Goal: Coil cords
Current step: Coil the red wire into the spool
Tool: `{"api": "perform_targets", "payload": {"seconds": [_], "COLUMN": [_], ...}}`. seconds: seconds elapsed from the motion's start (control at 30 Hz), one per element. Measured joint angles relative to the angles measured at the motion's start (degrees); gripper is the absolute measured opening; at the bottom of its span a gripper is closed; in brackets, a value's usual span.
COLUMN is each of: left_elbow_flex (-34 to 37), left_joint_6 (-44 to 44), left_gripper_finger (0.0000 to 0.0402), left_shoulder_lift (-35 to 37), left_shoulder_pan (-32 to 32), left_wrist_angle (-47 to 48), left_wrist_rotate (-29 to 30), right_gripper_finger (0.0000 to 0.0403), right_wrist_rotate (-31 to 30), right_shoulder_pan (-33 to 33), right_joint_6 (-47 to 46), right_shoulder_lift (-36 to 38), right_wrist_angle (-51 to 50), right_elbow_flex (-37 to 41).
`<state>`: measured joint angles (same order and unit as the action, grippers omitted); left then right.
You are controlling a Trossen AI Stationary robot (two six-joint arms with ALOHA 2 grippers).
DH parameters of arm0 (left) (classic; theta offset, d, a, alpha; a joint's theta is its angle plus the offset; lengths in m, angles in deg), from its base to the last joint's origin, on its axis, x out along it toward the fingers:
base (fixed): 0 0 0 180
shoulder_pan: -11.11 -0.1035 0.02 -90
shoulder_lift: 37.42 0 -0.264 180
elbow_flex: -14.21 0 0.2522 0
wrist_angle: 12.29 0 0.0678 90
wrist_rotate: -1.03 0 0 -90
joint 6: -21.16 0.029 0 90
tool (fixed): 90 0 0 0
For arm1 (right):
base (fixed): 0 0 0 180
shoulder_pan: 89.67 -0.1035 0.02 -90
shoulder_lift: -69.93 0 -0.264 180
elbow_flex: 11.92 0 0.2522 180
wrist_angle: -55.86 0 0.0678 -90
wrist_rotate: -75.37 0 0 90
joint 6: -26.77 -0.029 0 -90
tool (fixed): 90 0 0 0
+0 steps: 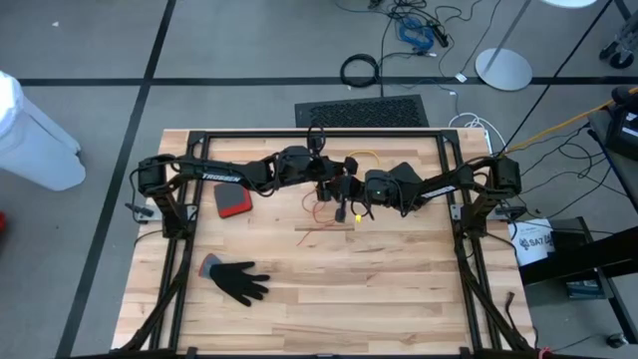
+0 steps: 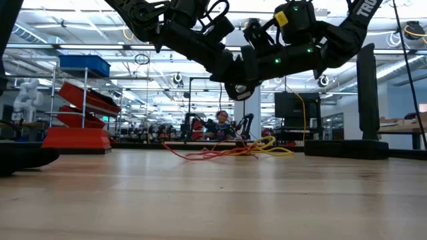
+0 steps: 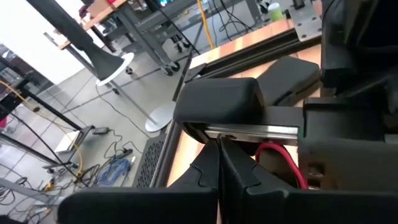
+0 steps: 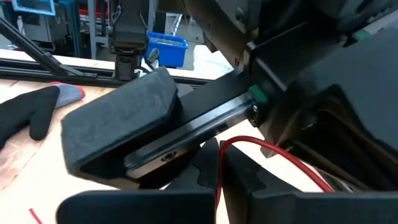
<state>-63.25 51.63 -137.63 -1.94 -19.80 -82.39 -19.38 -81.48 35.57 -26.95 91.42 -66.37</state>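
A thin red-orange cord [image 2: 223, 153] lies in a loose tangle with a yellow cord [image 2: 273, 151] on the wooden table [image 1: 379, 289], below both grippers. The two arms meet over the table's middle, and their grippers cross close together above the tangle. My right gripper [image 4: 219, 163] is shut, with a red strand coming out between its fingertips. My left gripper [image 3: 219, 163] is shut right under the other gripper's grey finger [image 3: 217, 102]. A loop of red cord [image 3: 280, 155] shows just behind the left fingers. No black cord shows in the tangle. My right gripper pinches a red strand of the cord [image 4: 219, 149] between its two fingertips. From there the strand arcs away, clear of the table. My left gripper: its shut fingers stand beside the red loop [image 3: 268, 147], and I cannot tell whether they touch it or the other gripper.
A black glove with a grey cuff [image 1: 237, 281] lies toward the near left. A red and grey pad [image 1: 231, 202] sits left of the grippers. The black frame rail [image 1: 319, 133] runs along the far edge. A black cable ring [image 1: 359, 70] lies on the floor beyond.
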Motion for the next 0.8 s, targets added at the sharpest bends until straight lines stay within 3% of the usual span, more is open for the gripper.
{"api": "perform_targets", "payload": {"seconds": [0.33, 0.57, 0.8], "left_elbow_flex": [0.2, 0.1, 0.0], "left_joint_6": [-3.0, -4.5, -6.9], "left_gripper_finger": [0.0, 0.0, 0.0], "left_shoulder_lift": [-0.2, 0.1, 0.1], "left_shoulder_pan": [-0.1, -0.3, -0.8], "left_wrist_angle": [-3.2, -5.3, -6.3], "left_wrist_rotate": [1.5, 6.8, 5.7], "right_gripper_finger": [0.0, 0.0, 0.0], "right_wrist_rotate": [-3.2, -6.4, -8.3], "right_shoulder_pan": [0.0, -0.1, -1.0], "right_joint_6": [1.1, 3.6, 7.0], "right_shoulder_lift": [-2.0, -4.2, -4.1], "right_wrist_angle": [0.9, 0.4, 1.2], "right_elbow_flex": [-0.2, 0.1, 0.1]}}
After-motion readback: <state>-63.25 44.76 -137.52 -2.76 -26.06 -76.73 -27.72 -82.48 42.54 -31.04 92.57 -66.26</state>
